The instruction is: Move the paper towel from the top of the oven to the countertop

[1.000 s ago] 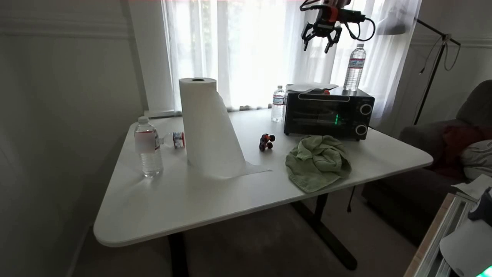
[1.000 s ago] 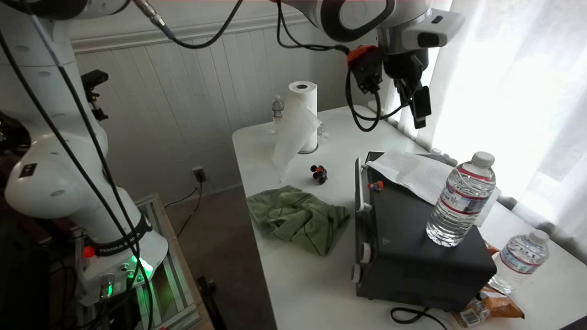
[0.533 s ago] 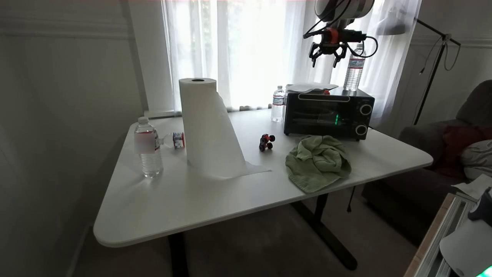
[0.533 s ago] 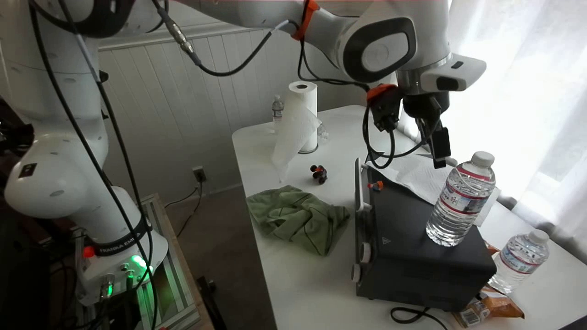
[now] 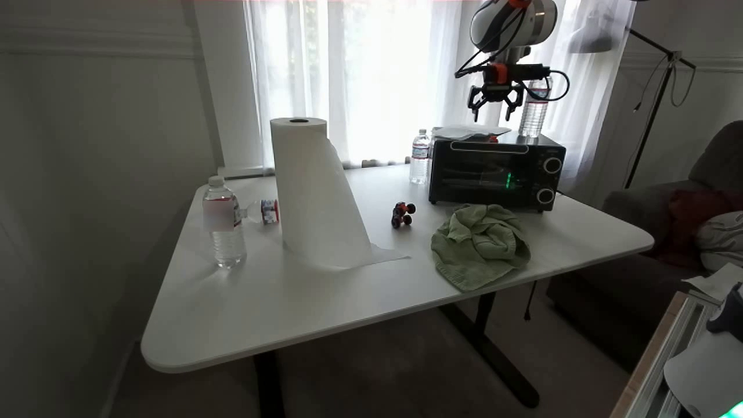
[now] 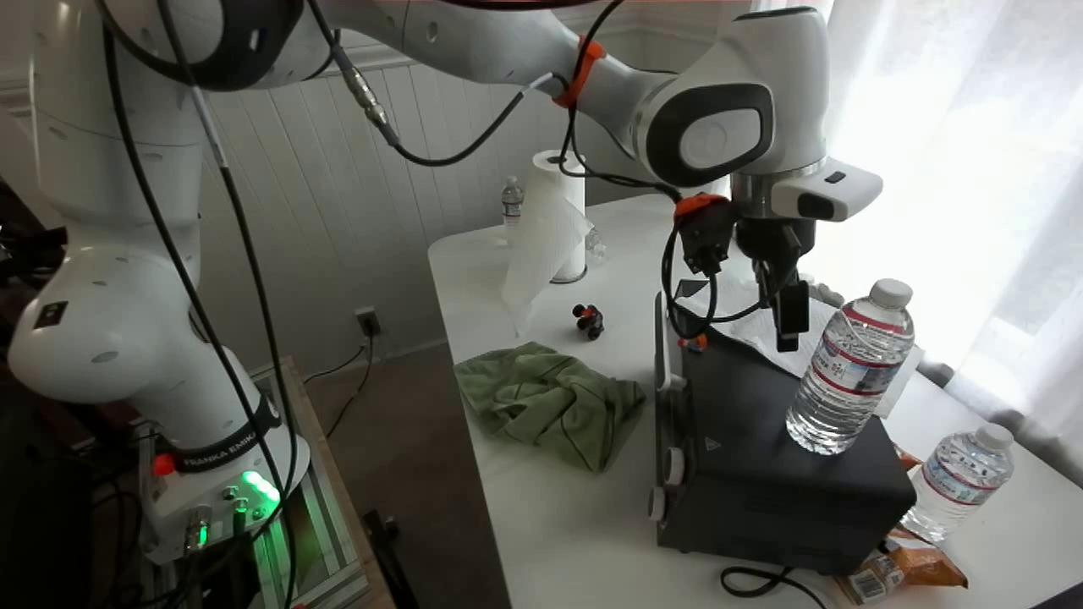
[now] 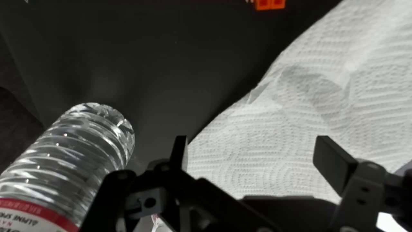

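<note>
Lower than half a second ago, your pincer (image 5: 492, 117) has come down toward the oven (image 5: 473, 168), its fingers (image 7: 333, 164) spread wide and gripping nothing. Reading left to right in an exterior view, you have an upright bottle (image 5: 226, 247) on the table (image 5: 232, 325), then a sideways bottle (image 5: 269, 212) partly hidden behind the tall towel roll (image 5: 305, 191), whose loose end trails out over the surface. Next comes a small toy truck (image 5: 401, 215), apart from its neighbours. Past it, a labelled bottle (image 5: 419, 159) stands just beside the oven's left end. Your paper towel (image 5: 467, 133) lies on top of the oven in both exterior views; your wrist view shows it creased, below and between the fingers. You can see a gap between it and the fingertips. In front of the oven sits a crumpled green cloth (image 5: 479, 247). Near the oven's right end, a water bottle (image 5: 532, 120) stands on top, right of the pincer.
</note>
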Action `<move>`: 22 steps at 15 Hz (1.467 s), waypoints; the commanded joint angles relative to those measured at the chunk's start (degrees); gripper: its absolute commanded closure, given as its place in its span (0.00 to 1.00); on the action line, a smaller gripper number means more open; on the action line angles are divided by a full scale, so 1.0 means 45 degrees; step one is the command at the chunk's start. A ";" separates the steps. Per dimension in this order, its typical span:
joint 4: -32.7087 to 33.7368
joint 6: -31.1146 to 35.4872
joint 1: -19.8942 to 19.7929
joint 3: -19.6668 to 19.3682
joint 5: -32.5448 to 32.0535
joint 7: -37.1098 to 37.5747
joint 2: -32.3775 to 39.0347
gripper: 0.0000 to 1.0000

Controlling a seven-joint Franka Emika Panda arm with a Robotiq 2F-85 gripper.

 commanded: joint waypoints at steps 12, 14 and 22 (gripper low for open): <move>0.1906 -0.1762 -0.1254 0.1474 0.1292 -0.2875 0.1408 0.00; 0.2097 -0.1694 -0.1373 0.1624 0.1342 -0.3387 0.1589 0.00; 0.2386 -0.1735 -0.1441 0.1689 0.1129 -0.4156 0.1745 0.59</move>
